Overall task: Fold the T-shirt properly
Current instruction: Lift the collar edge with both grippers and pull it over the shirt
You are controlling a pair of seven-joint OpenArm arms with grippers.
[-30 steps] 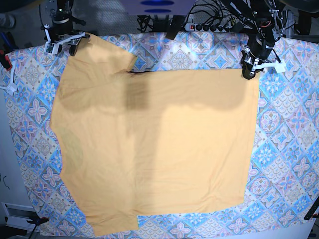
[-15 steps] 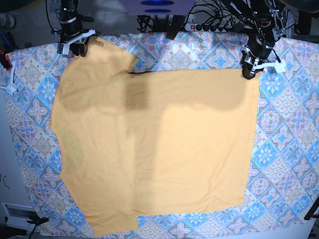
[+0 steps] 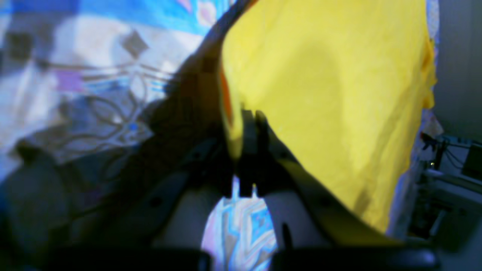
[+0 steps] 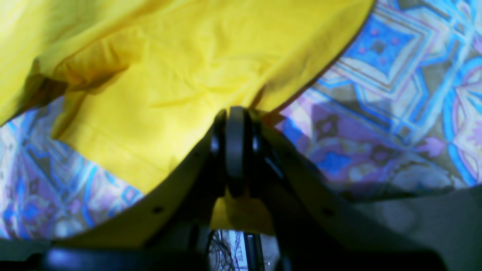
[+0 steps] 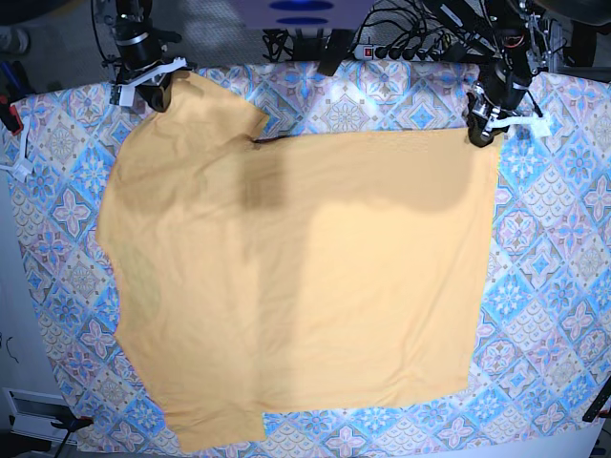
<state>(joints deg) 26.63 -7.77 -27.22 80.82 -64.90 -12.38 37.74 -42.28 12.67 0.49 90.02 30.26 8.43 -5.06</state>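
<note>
The yellow-orange T-shirt (image 5: 305,277) lies spread flat, with one sleeve pointing to the back left. In the base view my left gripper (image 5: 474,136) is at the shirt's back right corner, shut on the fabric. The left wrist view shows that gripper (image 3: 249,120) pinching the T-shirt's (image 3: 331,94) edge between closed jaws. At the back left, my right gripper (image 5: 160,95) sits on the sleeve's outer corner. From the right wrist camera, the gripper (image 4: 235,113) has its jaws pressed together on the T-shirt's (image 4: 180,67) sleeve.
A blue-and-pink tile-patterned cloth (image 5: 554,267) covers the table under the shirt. A power strip with cables (image 5: 401,50) runs along the back edge. A white clamp (image 5: 19,167) sits at the left edge. The shirt's lower hem lies on the right.
My right gripper moved right onto the sleeve's corner and closed on it. My left gripper stayed shut on its corner and shifted slightly toward the back.
</note>
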